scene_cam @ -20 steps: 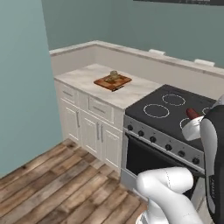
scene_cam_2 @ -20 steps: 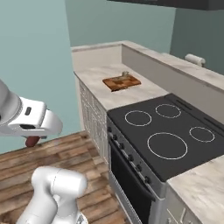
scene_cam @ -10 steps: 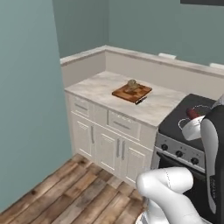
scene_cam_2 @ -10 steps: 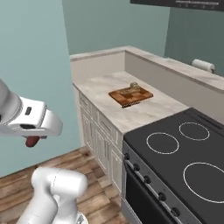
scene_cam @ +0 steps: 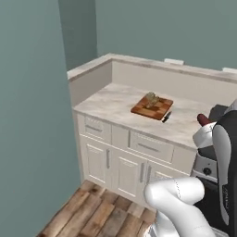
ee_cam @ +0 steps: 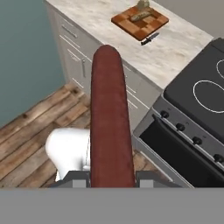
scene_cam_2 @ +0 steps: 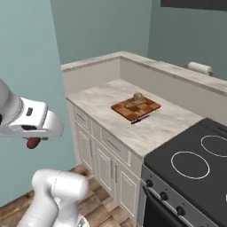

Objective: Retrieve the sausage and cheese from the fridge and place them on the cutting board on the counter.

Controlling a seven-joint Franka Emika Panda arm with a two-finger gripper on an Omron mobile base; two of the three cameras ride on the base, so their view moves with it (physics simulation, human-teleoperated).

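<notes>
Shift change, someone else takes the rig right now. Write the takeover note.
Pincer: shut on the sausage, carried in the air short of the counter; its red-brown tip also shows under the hand in the right base view.
Cutting board: on the counter, left of the stove, with a small knife by its near edge.
Cheese: a small pale chunk lies on the board's far end, likely this.
Done: sausage fetched.
Left: reach the board, set the sausage down, release.
</notes>
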